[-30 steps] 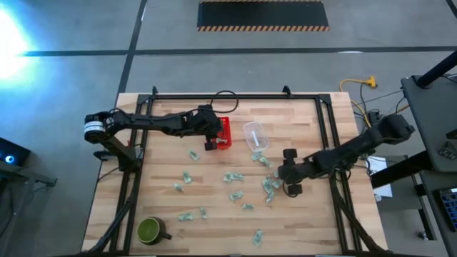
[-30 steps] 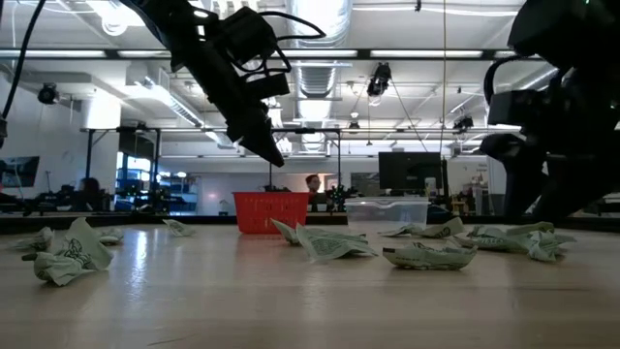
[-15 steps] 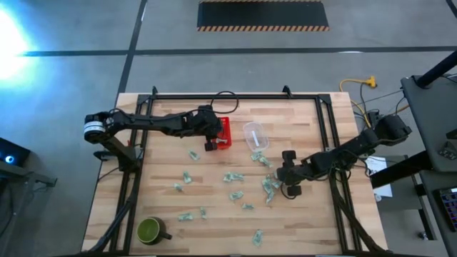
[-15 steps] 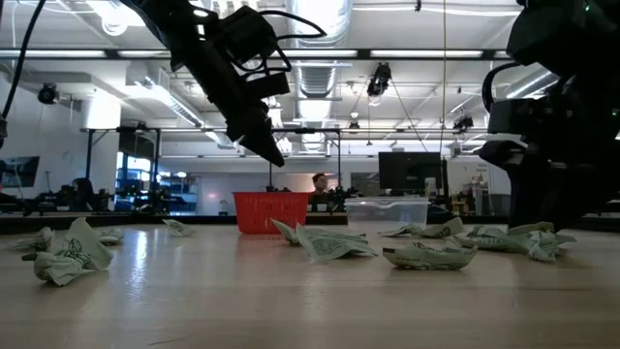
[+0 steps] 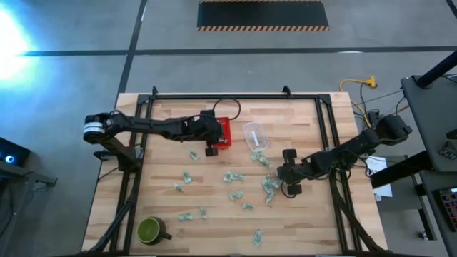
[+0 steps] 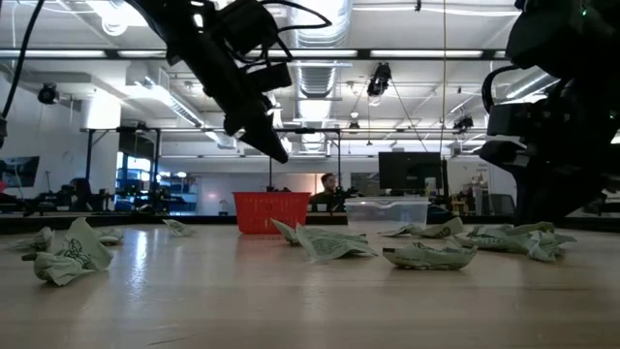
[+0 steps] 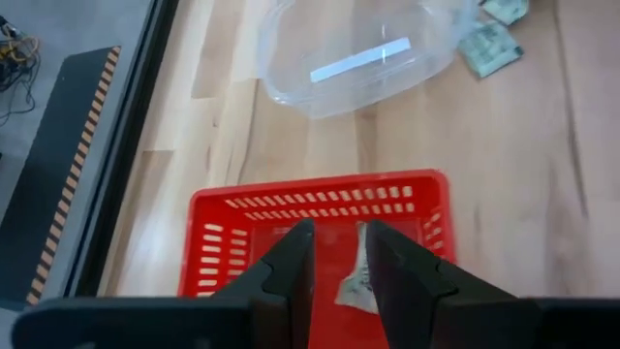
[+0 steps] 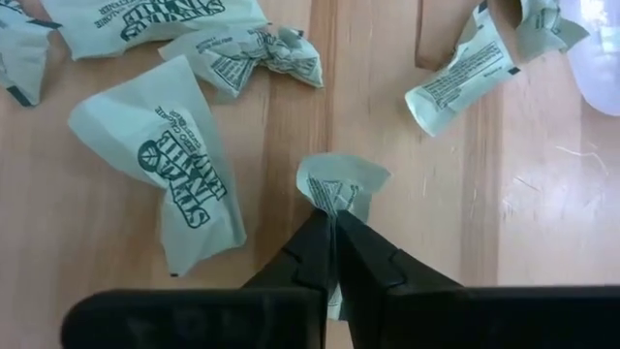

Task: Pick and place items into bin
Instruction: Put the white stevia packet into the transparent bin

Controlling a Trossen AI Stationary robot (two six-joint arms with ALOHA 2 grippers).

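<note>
We see the items (image 5: 233, 177), small crumpled pale green-and-white wrappers with dark green print, scattered over the middle of the wooden surface (image 5: 171, 228). One wrapper (image 8: 334, 187) is pinched at its crumpled end between the closed fingers of the right claw (image 8: 332, 254) (its free end fans out flat against the wood). Another piece (image 7: 360, 284) lies inside the red basket (image 7: 252, 219), the bin, which stands upright near the surface's far edge.
</note>
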